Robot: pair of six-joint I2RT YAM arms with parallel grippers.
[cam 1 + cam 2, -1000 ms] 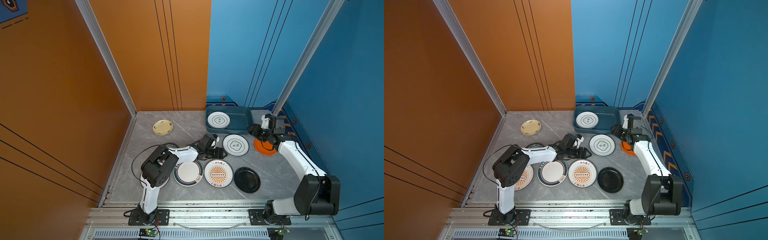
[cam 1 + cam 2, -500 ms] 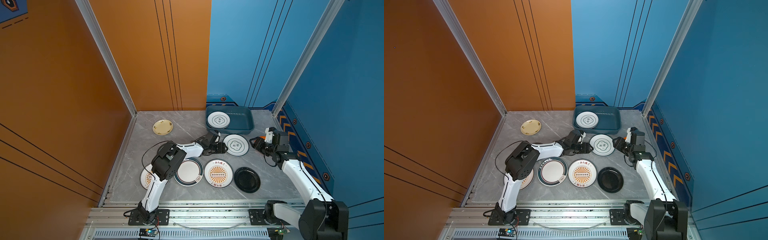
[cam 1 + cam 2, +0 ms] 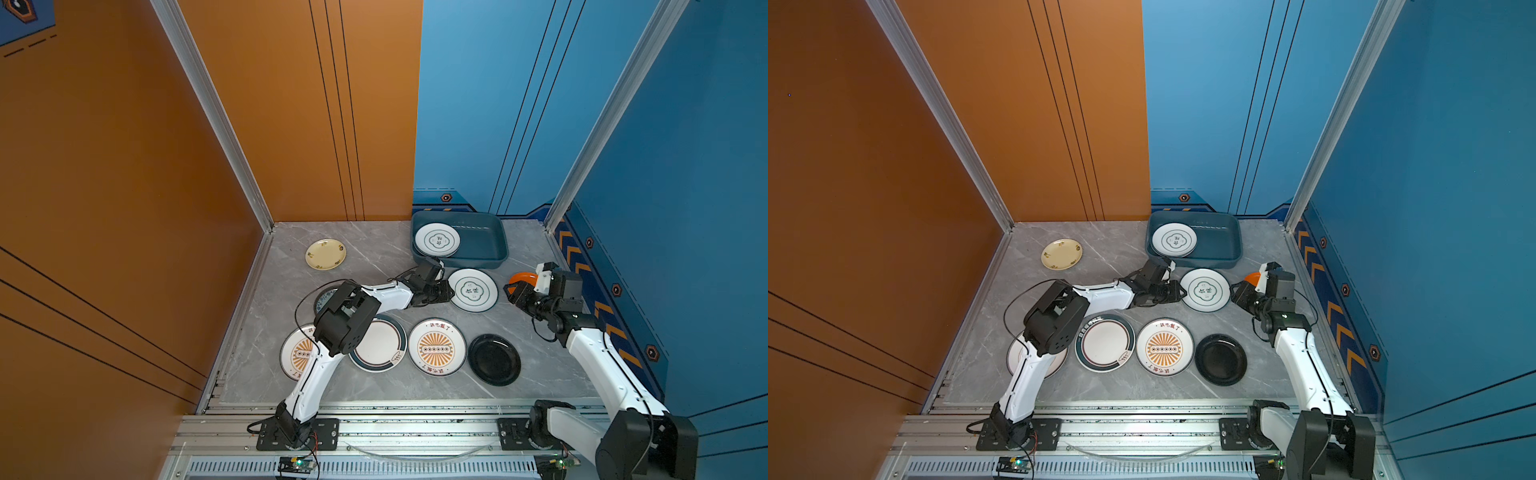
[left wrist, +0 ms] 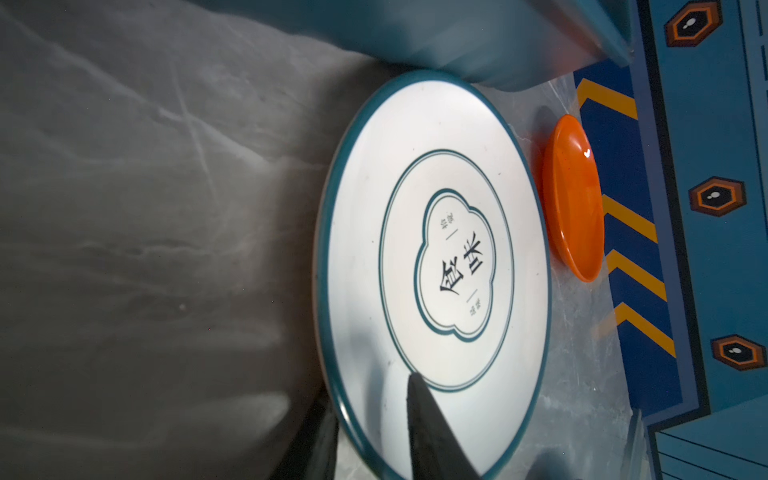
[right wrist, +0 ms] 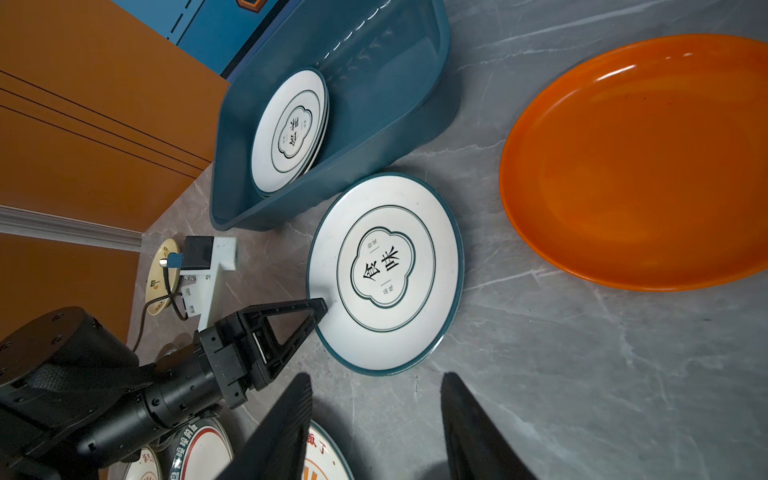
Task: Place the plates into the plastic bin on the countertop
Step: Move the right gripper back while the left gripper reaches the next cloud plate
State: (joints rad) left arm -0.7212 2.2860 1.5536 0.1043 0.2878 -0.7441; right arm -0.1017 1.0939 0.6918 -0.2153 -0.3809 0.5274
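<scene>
**Counter** (image 3: 374,266): grey marble. It carries every item.

**Plastic bin** (image 3: 484,240): far side, right of centre, unmoved since a second ago. A binned emblem plate (image 3: 437,240) lies in its left end. Further rims show beneath it in the right wrist view, but their count cannot be determined.

**Changes**
- The right arm (image 3: 594,353) has drawn back from beside the bin's right end toward the near side.
- The right pincer (image 5: 376,376) now hangs just right of the counter emblem plate (image 3: 473,289). Its fingers are spread with nothing between them.
- The left arm (image 3: 386,297) has stretched further right.
- The left pincer (image 3: 446,291) has reached the left rim of the counter emblem plate, which lies flat just near of the bin.
- One finger (image 4: 428,436) lies over the plate's face and the other sits outside the rim. Whether they bite cannot be told.

**Obscured**
- The orange plate (image 3: 521,277), at far right, is largely covered by the right wrist in both top views.
- The patterned plate (image 3: 326,298) is mostly under the left arm.
- The left sunburst plate (image 3: 297,353) is partly covered by that arm's elbow.

**In plain view**: the rimmed white plate (image 3: 380,343), centre sunburst plate (image 3: 436,347), black plate (image 3: 494,359) and yellow plate (image 3: 325,254).
</scene>
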